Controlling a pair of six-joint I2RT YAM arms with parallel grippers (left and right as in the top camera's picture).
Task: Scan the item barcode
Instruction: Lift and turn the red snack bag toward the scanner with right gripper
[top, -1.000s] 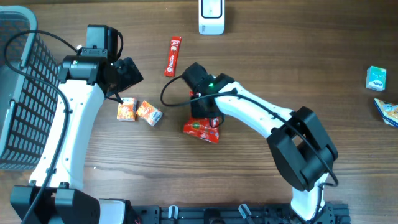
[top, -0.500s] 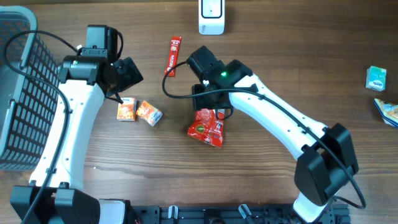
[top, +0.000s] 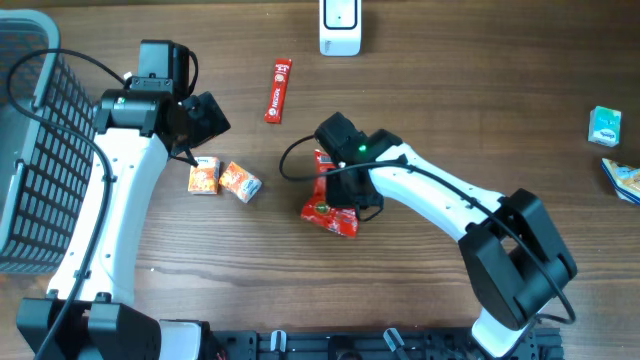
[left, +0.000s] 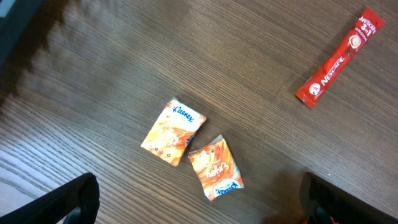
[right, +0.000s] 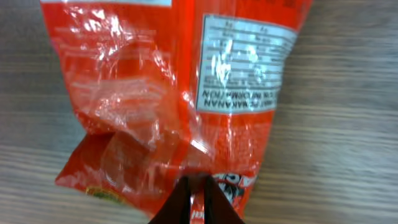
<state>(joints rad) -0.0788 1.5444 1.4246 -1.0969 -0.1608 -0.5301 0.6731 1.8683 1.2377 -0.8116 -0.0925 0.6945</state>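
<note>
1. Since half a second ago, the right arm has pulled its wrist back from near the coffee stick (top: 278, 90) to sit over the red packet (top: 328, 212). The packet has stayed in about the same spot, and the left arm has not moved.
2. Overhead: the red packet lies at the middle of the wooden surface (top: 450, 80), well apart from the white scanner (top: 340, 27) at the far edge. The right end effector (top: 338, 195) points down onto the packet, and the wrist hides the packet's far end.
3. Overhead: the left end effector (top: 208, 120) hangs above two orange tissue packs (top: 203, 177) (top: 240, 182) lying just beside each other. A dark wire basket (top: 30, 150) stands at the left edge. A green pack (top: 605, 127) and a blue packet (top: 625, 180) lie at the far right.
4. Left wrist: its fingers (left: 74, 202) stand spread at the bottom corners, released and holding nothing. Between them on the surface lie the Kleenex pack (left: 173, 132) and the second orange pack (left: 216, 168), their corners nearly meeting. The red Nescafe stick lies well apart at the upper right.
5. Right wrist: the dark fingers (right: 174, 208) are clenched almost together, poised over the red packet's crinkled near edge. The packet fills most of the view, lying on the surface with its white printed nutrition panel (right: 242, 68) facing up. I cannot make out a barcode.
</note>
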